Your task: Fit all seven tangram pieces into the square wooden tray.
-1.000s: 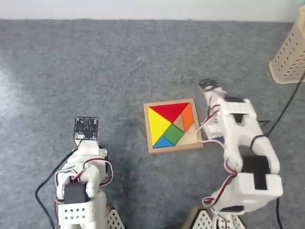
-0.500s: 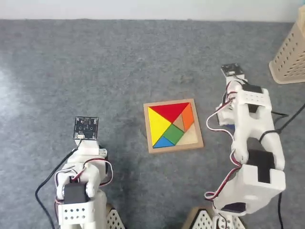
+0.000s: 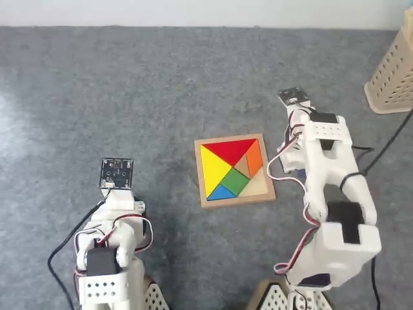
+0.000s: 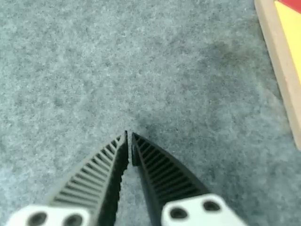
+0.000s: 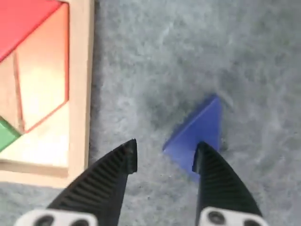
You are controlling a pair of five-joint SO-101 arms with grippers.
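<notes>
We saw the right claw [image 5: 167, 146] wide open and holding nothing, its two fingers spread over the grey counter [image 5: 188, 56]. The loose blue triangle [image 5: 197, 132] lay flat on the counter between those fingers. It sat much closer to one finger [image 5: 214, 174], which covered one of its corners; we could not tell whether they touched. The triangle was outside the tray [image 5: 80, 84], just beside its wooden rim and apart from it.

From above, the tray [image 3: 199, 174] sat near the middle of the counter, with the right arm [image 3: 326, 161] at its 3 o'clock. Inside the tray:
- a red triangle [image 3: 229, 152] filled the 12 o'clock side;
- a yellow triangle [image 3: 214, 171] filled the 9 o'clock side;
- an orange piece [image 3: 255, 157] lay along the rim at 2 o'clock;
- a wood-coloured piece [image 3: 242, 166] sat near the centre;
- a green piece [image 3: 235, 182] lay at 6 o'clock;
- a light blue triangle [image 3: 221, 192] was tucked into the 7 o'clock corner.

The corner at about 4 o'clock showed pale bare wood [image 3: 258, 187].

The left claw [image 4: 129, 136] was closed, its tips almost meeting with nothing between them, and it hung over bare counter. The left arm [image 3: 110, 239] stood at the tray's 8 o'clock, well apart from it. A slatted basket [image 3: 393, 71] stood at the counter's far edge, at about 2 o'clock from the tray.
</notes>
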